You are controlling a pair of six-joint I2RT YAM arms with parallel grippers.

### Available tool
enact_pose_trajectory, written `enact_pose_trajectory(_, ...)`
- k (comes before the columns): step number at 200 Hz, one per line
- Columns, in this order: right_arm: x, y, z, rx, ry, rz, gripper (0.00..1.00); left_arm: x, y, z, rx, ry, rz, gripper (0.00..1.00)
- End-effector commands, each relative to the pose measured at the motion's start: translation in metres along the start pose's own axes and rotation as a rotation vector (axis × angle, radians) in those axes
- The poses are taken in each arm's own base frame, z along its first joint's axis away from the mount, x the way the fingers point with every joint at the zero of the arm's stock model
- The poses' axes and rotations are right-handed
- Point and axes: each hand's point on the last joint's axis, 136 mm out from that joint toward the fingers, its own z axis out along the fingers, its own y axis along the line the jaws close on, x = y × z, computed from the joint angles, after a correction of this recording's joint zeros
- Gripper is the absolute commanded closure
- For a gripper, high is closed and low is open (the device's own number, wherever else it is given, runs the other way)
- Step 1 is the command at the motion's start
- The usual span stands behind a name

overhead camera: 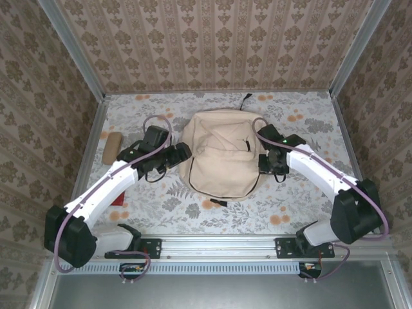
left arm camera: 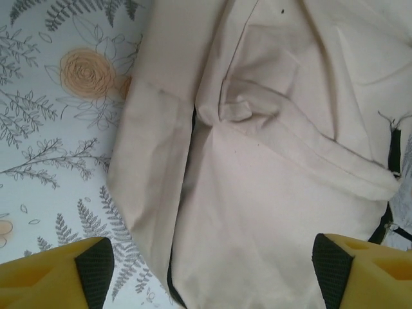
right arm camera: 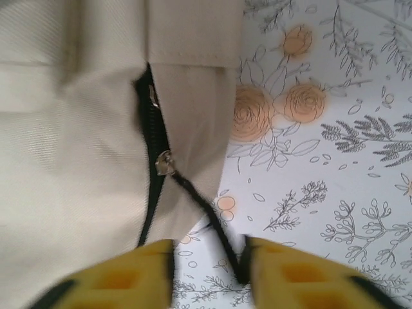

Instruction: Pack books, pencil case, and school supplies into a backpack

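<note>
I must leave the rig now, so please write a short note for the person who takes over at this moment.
Left hand: open, empty, over the backpack's left side.
Right hand: open, the black zip cord lying loose between its fingers.
Pencil case: on the table left of the backpack, outside it.
Done: cannot tell what is inside the backpack.
Left: pack the pencil case, then check the zip.

No legible text, brand, number or sign anywhere: backpack (overhead camera: pixel 219 154) fabric is plain beige, surface (overhead camera: pixel 193 209) carries just a floral print, walls (overhead camera: pixel 212 38) just a repeating ornamental pattern.
</note>
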Motion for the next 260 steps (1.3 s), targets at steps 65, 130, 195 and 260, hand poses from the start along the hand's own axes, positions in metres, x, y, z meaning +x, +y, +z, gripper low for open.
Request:
enact_pose_trajectory(65, -0.026, 0.099, -0.028, -0.499, -0.041, 0.080, 0.33, 0.001, -0.054, 0.047, 0.173, 0.132, 0.207, 0.23)
enact_pose_trajectory(130, -0.023, 0.135, 0.019, -0.448, 0.056, 0.020, 0.38, 0.032, -0.058, 0.103, 0.124, 0.289, 0.262, 0.50)
enact_pose_trajectory(195, 0.004, 0.127, 0.055, -0.325, 0.114, -0.033, 0.39, 0.068, 0.013, 0.125, -0.101, 0.394, 0.222, 0.54)
enact_pose_trajectory(260, 0.051, 0.124, 0.070, -0.235, 0.158, -0.081, 0.39, 0.109, 0.071, 0.109, -0.196, 0.443, 0.147, 0.54)
